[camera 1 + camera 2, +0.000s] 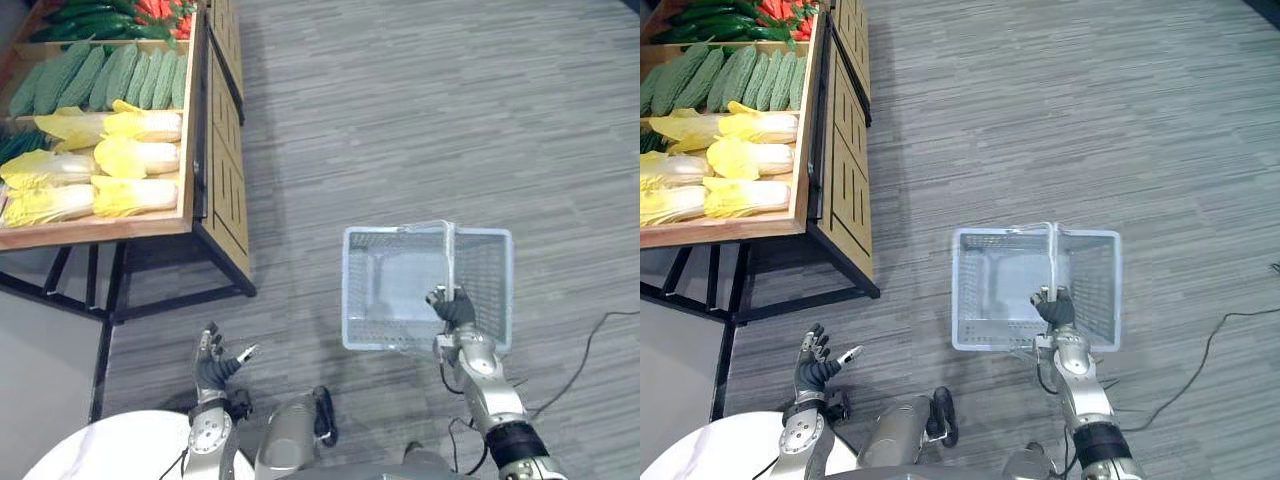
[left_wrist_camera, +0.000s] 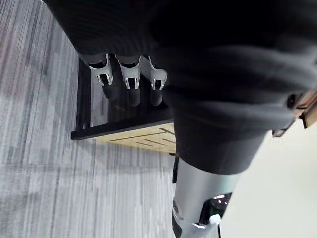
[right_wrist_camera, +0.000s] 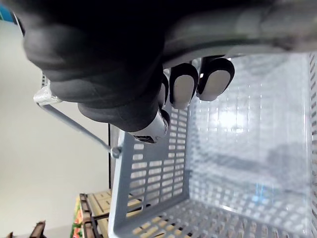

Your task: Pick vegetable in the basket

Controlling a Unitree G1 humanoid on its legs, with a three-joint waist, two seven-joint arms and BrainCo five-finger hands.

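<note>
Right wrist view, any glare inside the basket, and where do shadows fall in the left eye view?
Right wrist view: a bright glare patch on the basket floor, past the right robot hand gripping its handle. Left eye view: the carpet is darker under the vegetable stand.

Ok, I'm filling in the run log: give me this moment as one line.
right hand shut on basket | basket empty | left hand open, holding nothing | vegetables on stand

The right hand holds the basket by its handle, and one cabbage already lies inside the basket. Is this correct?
Not quite. The basket is empty, as the right wrist view shows. The right hand does hold it by its handle; the cabbages lie on the wooden stand.
</note>
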